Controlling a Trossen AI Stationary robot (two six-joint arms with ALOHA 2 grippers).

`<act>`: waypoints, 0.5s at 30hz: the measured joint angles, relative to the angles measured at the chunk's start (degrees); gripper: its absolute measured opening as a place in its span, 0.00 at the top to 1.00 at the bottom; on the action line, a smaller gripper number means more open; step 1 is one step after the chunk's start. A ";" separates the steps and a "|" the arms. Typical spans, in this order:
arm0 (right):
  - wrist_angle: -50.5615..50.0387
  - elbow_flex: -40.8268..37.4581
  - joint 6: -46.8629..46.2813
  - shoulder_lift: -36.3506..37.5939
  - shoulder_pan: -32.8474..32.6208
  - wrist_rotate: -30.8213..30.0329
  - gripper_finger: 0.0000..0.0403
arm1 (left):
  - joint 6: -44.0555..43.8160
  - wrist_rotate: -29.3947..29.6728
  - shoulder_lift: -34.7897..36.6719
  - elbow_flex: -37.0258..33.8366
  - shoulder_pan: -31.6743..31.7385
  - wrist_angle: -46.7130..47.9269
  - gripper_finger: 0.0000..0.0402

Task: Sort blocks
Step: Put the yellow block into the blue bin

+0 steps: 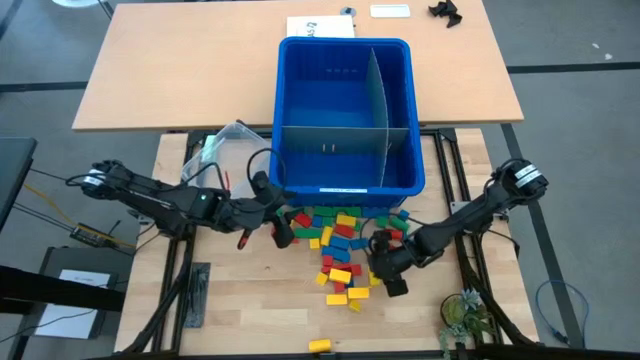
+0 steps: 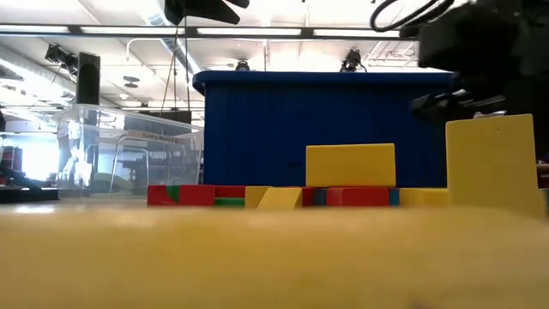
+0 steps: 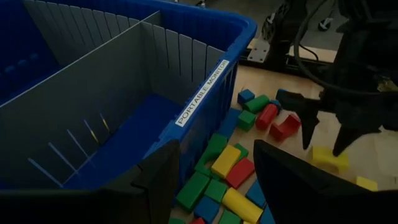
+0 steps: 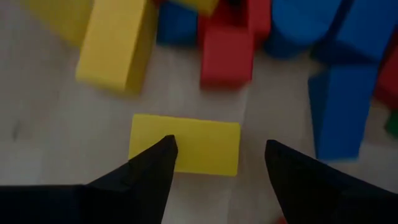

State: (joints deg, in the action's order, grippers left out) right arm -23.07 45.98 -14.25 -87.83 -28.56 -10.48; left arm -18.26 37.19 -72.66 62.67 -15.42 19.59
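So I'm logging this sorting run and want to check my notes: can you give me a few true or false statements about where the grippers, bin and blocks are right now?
1. The right gripper is open over a flat yellow block on the table. True.
2. The blue bin already holds several blocks. False: the compartments in view are empty; the blocks lie on the table in front of it.
3. The left gripper is shut on a red block. False: its fingers are apart and hold nothing, near the bin's front wall.
4. The bin is split by grey dividers. True.
5. One yellow block lies apart from the pile, near the table's front edge. True.
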 joint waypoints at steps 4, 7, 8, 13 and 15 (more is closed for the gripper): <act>-8.55 -0.34 2.13 4.04 0.03 -1.37 0.40 | 0.00 0.00 0.00 0.00 0.00 0.04 0.47; -10.05 -0.32 1.96 7.71 0.03 -1.27 0.40 | 0.00 0.00 0.01 0.00 0.00 0.04 0.47; -10.04 -0.31 2.03 8.63 -0.19 -0.47 0.40 | 0.00 0.00 0.02 0.00 0.00 0.04 0.47; -10.99 -0.31 8.98 10.26 -2.94 0.71 0.39 | 0.02 0.00 0.02 0.00 0.00 0.07 0.47; -11.89 -0.31 18.07 9.78 -4.53 0.67 0.39 | 0.02 0.00 0.02 0.00 0.00 0.08 0.47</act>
State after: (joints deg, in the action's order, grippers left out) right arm -34.95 45.67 3.83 -78.05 -33.09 -9.81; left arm -18.24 37.19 -72.64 62.67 -15.42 19.68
